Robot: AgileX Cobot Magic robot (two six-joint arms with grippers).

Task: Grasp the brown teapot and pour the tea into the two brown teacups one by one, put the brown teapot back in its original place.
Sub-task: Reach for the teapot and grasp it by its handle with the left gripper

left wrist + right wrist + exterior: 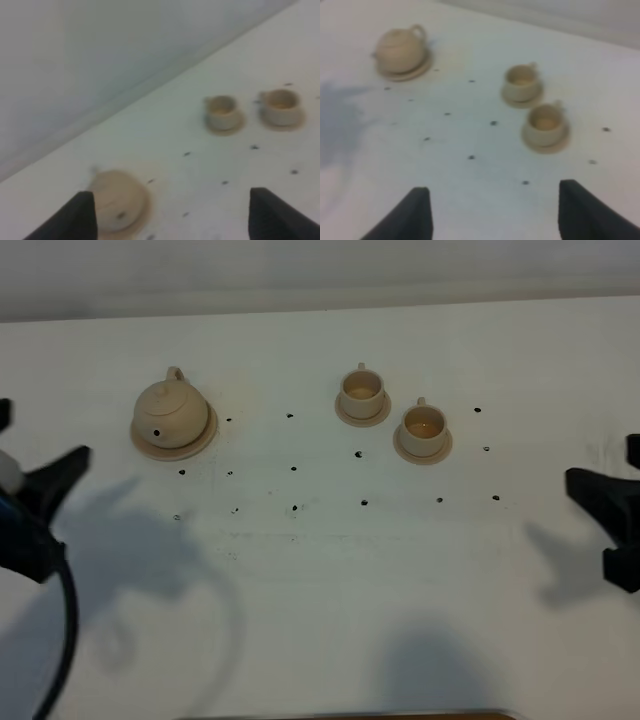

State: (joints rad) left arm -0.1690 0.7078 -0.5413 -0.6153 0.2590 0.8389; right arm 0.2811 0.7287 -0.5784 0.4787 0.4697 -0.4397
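Both hands hang over the near half of the white worktop (330, 580), one at each side, and neither touches a thing. The left hand (172, 215) is released: its two dark fingers (80, 220) stand wide apart with only bare worktop between them. The right hand (492, 207) is likewise released, its fingers (570, 210) spread wide and holding nothing. A black cable (66, 630) curves down by the left arm toward the near edge.

Farther in, small black dots (294, 468) are scattered across the middle of the worktop. Beyond them, right of centre, the nearer cup (424, 424) sits upright on its small saucer (423, 454). Just beside it, a little farther back and to the left, the second cup (362, 392) sits on a matching saucer (362, 421). The two saucers lie close but apart. Whether the cups hold tea I cannot tell.

On the left, well apart from the cups, the teapot (170, 412) stands upright in the middle of the large saucer (176, 454), its loop handle toward the far side and its spout toward the near left. The left hand is near it but clear of it. A pale wall (320, 270) rises behind the far edge.
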